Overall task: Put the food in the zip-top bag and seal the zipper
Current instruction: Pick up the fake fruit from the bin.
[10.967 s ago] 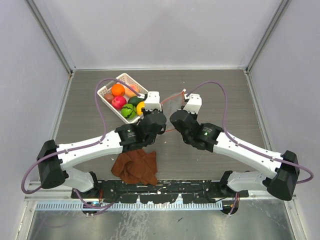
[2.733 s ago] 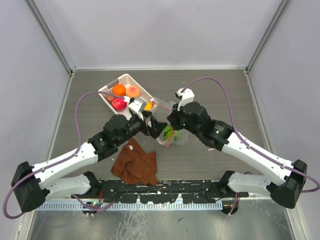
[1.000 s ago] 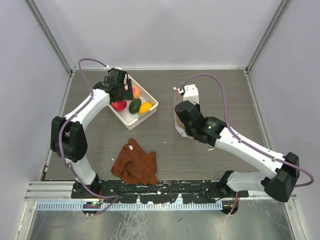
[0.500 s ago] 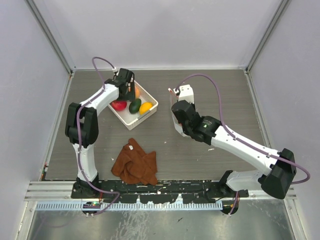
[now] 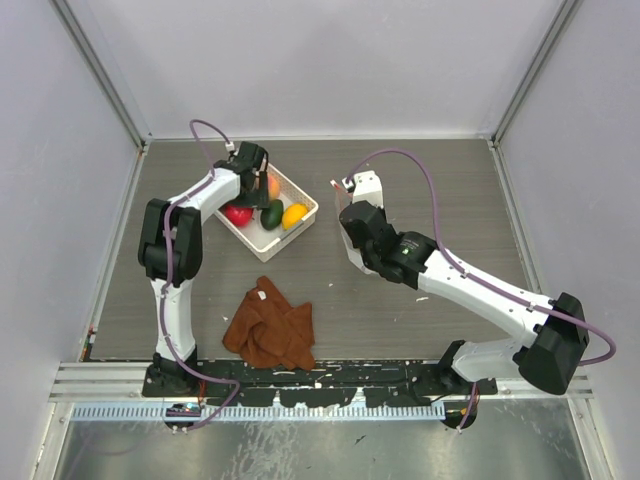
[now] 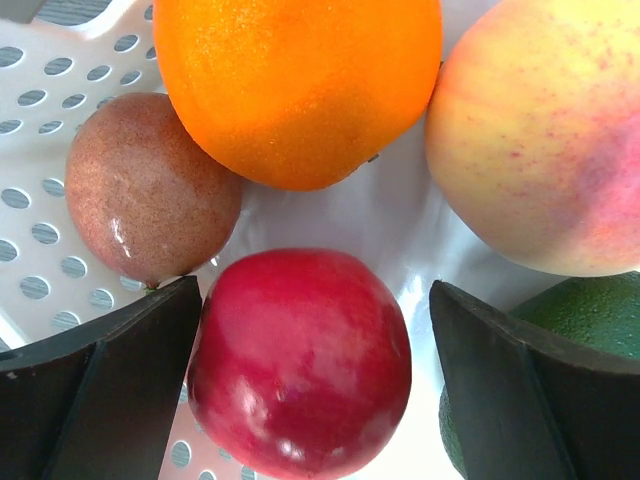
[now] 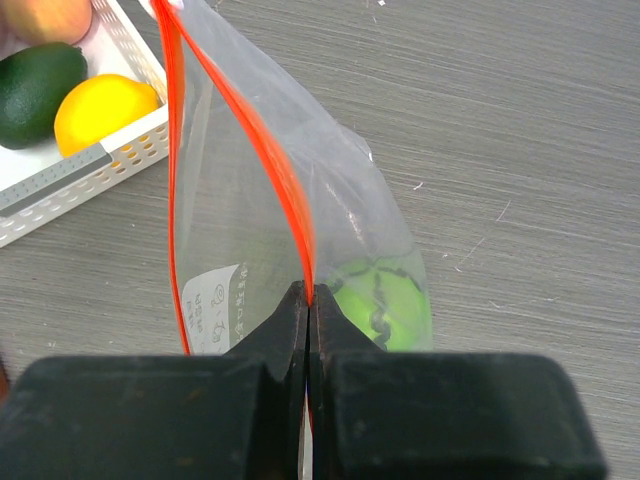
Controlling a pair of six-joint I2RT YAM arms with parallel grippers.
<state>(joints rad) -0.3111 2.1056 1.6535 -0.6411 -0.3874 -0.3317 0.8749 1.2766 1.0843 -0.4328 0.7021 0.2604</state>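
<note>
Your left gripper (image 6: pixel 312 400) is hanging wide open inside the white lattice basket (image 6: pixel 50 150), fingers straddling the red fruit (image 6: pixel 300 350). Your right gripper (image 7: pixel 308 305) is clamping tight on the orange-red zipper (image 7: pixel 287 185), lifting the zip-top bag (image 7: pixel 235 200) beside the basket, mouth parted, with the bright green fruit (image 7: pixel 385 300) sitting inside.
</note>
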